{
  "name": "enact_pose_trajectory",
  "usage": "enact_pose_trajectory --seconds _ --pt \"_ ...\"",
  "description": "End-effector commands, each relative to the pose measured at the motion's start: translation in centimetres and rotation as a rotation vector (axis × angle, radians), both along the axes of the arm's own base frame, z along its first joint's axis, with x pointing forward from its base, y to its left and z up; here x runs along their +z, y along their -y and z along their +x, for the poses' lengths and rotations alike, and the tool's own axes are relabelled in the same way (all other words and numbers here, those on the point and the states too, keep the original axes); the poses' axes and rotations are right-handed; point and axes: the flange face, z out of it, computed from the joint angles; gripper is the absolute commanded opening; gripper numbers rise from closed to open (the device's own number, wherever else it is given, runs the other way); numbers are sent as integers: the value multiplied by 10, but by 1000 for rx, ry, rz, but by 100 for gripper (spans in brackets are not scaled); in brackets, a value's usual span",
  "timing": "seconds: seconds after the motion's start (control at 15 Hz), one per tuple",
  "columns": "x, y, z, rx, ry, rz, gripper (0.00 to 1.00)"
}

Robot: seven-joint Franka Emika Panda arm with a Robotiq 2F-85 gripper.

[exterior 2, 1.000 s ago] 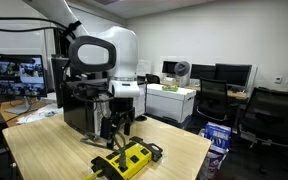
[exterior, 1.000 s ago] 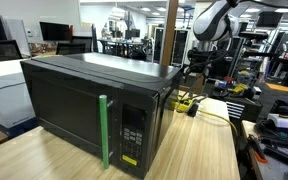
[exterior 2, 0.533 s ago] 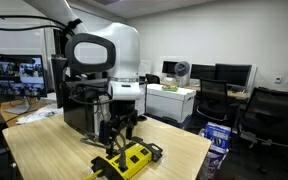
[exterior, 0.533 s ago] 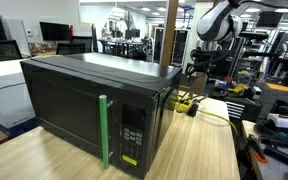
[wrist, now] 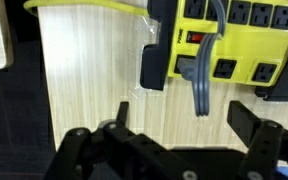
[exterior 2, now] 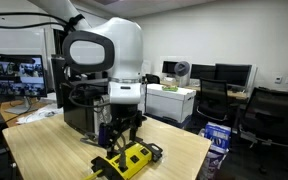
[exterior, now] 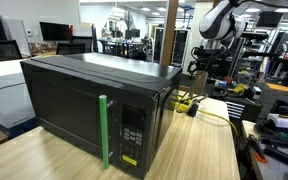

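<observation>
You had a big black microwave (exterior: 84, 100) sitting on the light wood table (exterior: 44, 155), door shut, with a green strip (exterior: 104, 130) running up the door edge just beside the keypad (exterior: 132, 133). Behind the table there was a white cabinet (exterior 2: 171, 100), dark office chairs (exterior 2: 274, 115), a row of monitors (exterior 2: 234, 72) and a blue box (exterior 2: 216, 135) down low.

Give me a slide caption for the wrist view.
Open gripper above a wooden table, facing a yellow power strip with a grey plug in it.
</observation>
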Motion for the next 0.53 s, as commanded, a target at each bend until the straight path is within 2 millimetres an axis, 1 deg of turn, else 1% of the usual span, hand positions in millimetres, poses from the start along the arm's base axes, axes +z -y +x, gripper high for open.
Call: enact_pose_trajectory --seconds 0.0,0.13,0.33,0.47 --pt "1 13 -6 -34 65 54 100" --pt "-2 13 -3 17 105 84 100" --pt "-8 2 7 158 161 135 100" --pt "-12 -6 15 214 178 192 100"
